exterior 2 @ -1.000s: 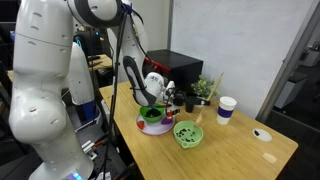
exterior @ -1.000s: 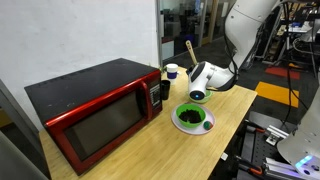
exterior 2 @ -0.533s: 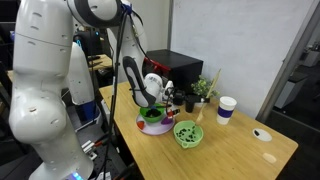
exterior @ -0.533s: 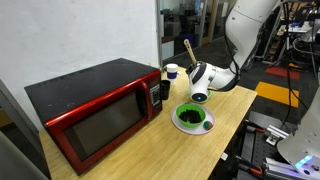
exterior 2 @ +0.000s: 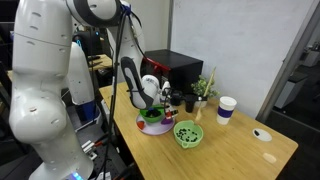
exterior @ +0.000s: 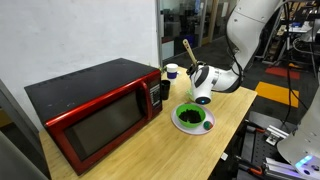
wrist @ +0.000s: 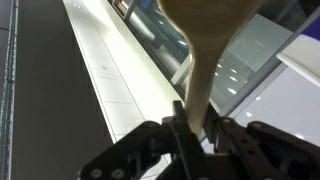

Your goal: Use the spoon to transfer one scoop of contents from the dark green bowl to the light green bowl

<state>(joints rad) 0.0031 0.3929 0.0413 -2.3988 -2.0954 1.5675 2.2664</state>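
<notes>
Found the gripper (wrist: 197, 124) at the bottom centre of the wrist view, pinched closed on the slim handle of the spoon (wrist: 207, 50), with the pale round head reaching the top edge. In an exterior view, saw the spoon poking up and left from the arm, right of centre, above the dark green bowl (exterior: 177, 118) and its dark contents (exterior: 193, 119), clear of both. Spotted the light green bowl (exterior 2: 190, 143) low in the middle of an exterior view, just beside the darker one, flecked with dark bits inside. Noted a red microwave (exterior: 95, 112) at left on the wooden table (exterior: 150, 150), and a white cup (exterior: 171, 71) behind.
</notes>
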